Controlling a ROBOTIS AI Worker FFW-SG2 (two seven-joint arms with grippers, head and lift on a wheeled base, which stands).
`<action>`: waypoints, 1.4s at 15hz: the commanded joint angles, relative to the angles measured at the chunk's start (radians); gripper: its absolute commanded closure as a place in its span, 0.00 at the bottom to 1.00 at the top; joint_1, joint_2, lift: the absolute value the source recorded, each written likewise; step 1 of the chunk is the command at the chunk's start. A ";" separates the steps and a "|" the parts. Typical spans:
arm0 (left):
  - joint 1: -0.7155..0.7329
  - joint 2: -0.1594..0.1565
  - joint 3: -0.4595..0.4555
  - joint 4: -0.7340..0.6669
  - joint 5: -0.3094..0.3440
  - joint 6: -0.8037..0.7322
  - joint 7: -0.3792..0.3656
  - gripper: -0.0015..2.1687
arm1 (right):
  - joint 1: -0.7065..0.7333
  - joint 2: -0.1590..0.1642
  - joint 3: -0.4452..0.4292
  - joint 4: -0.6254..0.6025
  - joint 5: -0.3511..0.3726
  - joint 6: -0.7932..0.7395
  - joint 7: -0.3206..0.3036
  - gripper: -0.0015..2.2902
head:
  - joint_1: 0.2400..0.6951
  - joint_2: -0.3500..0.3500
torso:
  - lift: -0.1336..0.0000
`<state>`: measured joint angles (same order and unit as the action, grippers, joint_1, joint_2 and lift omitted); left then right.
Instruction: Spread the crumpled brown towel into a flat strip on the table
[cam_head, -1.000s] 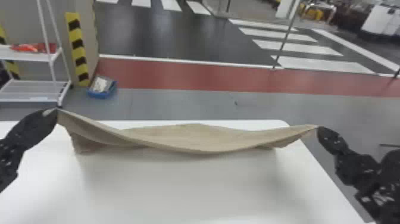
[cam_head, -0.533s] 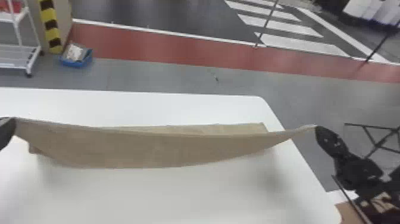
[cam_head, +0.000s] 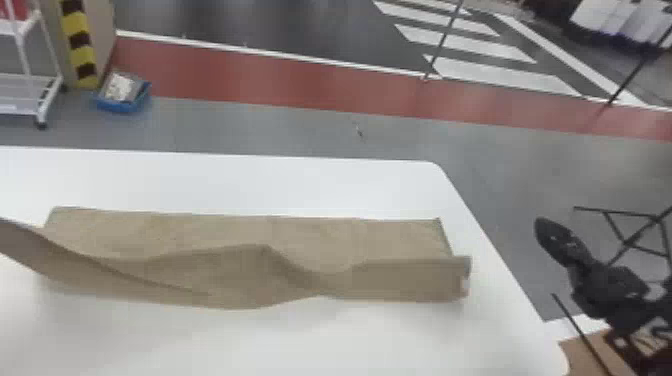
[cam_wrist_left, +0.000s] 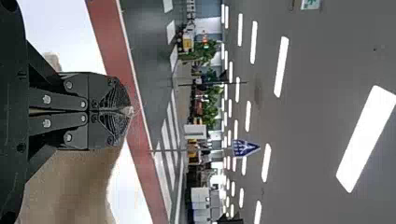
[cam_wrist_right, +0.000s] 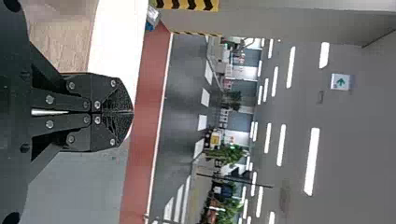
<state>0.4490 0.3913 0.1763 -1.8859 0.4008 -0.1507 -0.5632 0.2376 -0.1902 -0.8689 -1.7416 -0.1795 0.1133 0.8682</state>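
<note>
Left tool (cam_wrist_left: 132, 111) clenches a corner of the brown towel (cam_head: 400, 280), which sags to the table (cam_head: 350, 345) below; limp, likely light, best taken by the end nearest the closed, empty right tool (cam_wrist_right: 132, 112)

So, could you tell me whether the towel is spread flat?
Partly: the towel lies flat along its far side, but nearer it's rumpled, its left end raised.

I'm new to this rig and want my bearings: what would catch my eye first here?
First, the brown towel across the white table, its near layer rising leftward to the left gripper. Next, the black right gripper, shut and empty past the table's right edge, then the red floor stripe beyond the table.
</note>
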 joint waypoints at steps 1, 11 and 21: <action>-0.018 0.000 -0.003 -0.087 -0.069 0.242 -0.003 0.83 | -0.081 -0.005 0.038 0.062 0.077 0.036 -0.002 0.65 | 1.00 0.00 | 0.07; -0.032 -0.006 -0.012 -0.051 -0.088 0.236 -0.012 0.83 | 0.111 0.084 0.062 -0.056 -0.029 -0.135 0.250 0.10 | 1.00 0.04 | 0.07; -0.047 -0.009 -0.034 -0.028 -0.091 0.208 -0.014 0.83 | 0.325 0.191 0.143 -0.118 0.408 -0.804 0.106 0.13 | 1.00 0.25 | 0.07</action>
<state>0.3995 0.3819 0.1428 -1.9167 0.3113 0.0701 -0.5765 0.5608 -0.0005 -0.7291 -1.8820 0.1426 -0.6437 0.9982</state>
